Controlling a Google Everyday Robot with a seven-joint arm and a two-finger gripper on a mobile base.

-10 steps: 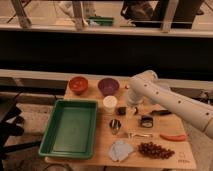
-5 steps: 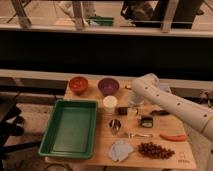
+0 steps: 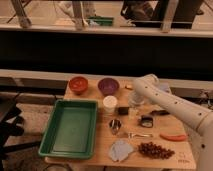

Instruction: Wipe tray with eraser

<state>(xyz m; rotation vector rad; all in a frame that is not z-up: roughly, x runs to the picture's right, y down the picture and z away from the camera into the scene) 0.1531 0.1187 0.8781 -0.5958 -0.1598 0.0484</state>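
Observation:
The large green tray (image 3: 70, 127) lies on the left half of the wooden table. The eraser (image 3: 123, 110), a small dark bar, lies right of the white cup near the table's middle. My gripper (image 3: 133, 104) hangs from the white arm that reaches in from the right. It is just above and slightly right of the eraser, well right of the tray. The gripper's body hides part of the spot beneath it.
An orange-red bowl (image 3: 78, 84) and a purple bowl (image 3: 108, 85) stand at the back. A white cup (image 3: 109, 103), a metal cup (image 3: 115, 125), a small square black object (image 3: 146, 120), a utensil (image 3: 137, 135), an orange stick (image 3: 174, 137), grapes (image 3: 154, 149) and a grey cloth (image 3: 121, 149) lie right of the tray.
The arm has lowered and the gripper has come down and a little right, closer to the eraser. Nothing on the table has moved.

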